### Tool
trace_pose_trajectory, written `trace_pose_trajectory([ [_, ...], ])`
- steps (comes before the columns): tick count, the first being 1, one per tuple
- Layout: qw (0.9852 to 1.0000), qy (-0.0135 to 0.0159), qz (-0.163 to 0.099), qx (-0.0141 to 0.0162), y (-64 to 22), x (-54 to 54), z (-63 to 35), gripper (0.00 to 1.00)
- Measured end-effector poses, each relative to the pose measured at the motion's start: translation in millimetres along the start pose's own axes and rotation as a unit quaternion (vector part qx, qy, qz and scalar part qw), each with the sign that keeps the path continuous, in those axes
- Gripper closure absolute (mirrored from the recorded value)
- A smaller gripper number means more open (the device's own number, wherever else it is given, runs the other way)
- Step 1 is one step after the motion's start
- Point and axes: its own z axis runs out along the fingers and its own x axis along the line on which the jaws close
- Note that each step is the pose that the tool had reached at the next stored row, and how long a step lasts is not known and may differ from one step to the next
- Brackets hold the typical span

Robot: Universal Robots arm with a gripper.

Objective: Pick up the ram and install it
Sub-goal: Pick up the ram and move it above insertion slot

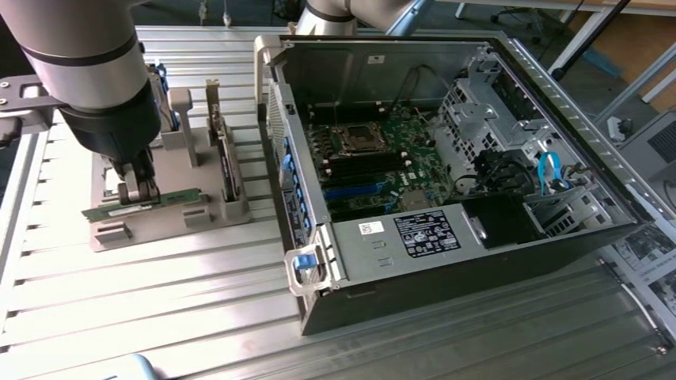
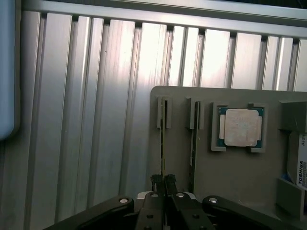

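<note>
The claw (image 2: 164, 181) pinches the ram (image 2: 163, 139), which hangs above the grey holder's (image 2: 230, 182) edge slot. An off-centre grip could tilt it, jamming it or knocking the neighbouring stick (image 2: 193, 143).

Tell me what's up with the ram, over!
Gripper shut on the ram. Ram at the gray holder, beside the open computer case. Nothing seen blocking it.

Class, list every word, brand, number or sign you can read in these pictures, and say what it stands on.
"TOSHIBA": white label on the hard drive.
Black label on the computer case: too small to read.
White sticker beside it: too small to read.
CPU chip: markings blurred.
</note>
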Motion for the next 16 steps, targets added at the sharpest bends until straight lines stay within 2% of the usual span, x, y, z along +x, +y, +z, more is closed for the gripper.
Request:
trace_pose_trajectory([
  [16, 1.0000, 0.0021, 0.000, -0.0002, 0.1, -0.3, -3.7, 0.88],
])
